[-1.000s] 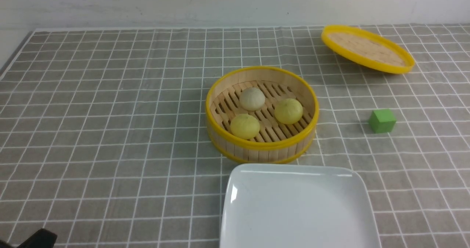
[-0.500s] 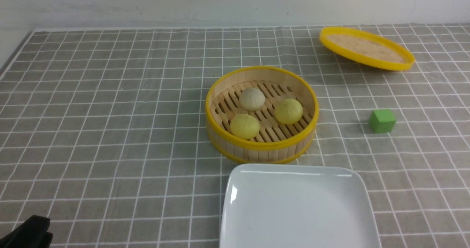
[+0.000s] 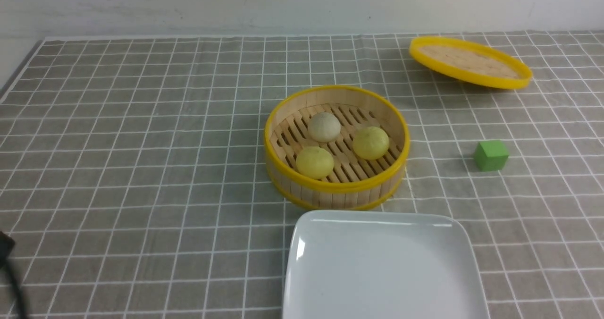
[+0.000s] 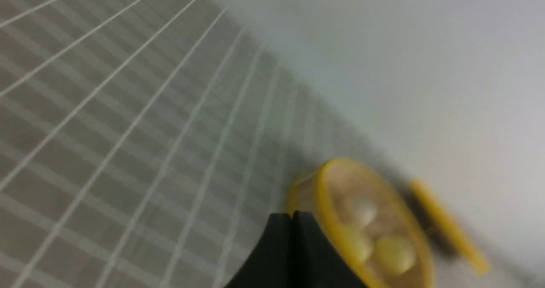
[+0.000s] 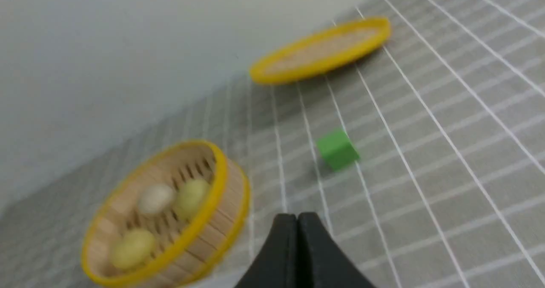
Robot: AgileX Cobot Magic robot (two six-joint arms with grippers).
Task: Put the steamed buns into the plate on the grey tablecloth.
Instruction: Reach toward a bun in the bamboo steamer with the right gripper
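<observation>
Left gripper [image 4: 293, 214], closed on nothing, had risen to the left of the steamer [image 3: 336, 144]; steamed buns [image 3: 323, 126] sat untouched inside it.

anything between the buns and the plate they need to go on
Only the bamboo steamer's near wall: the steamed buns sit inside it and must clear that rim to reach the plate just in front. The lid lies off at the far right, and the green cube sits aside.

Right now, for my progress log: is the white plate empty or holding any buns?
Empty. The plate shows only bare white surface; all three steamed buns sit inside the bamboo steamer.
</observation>
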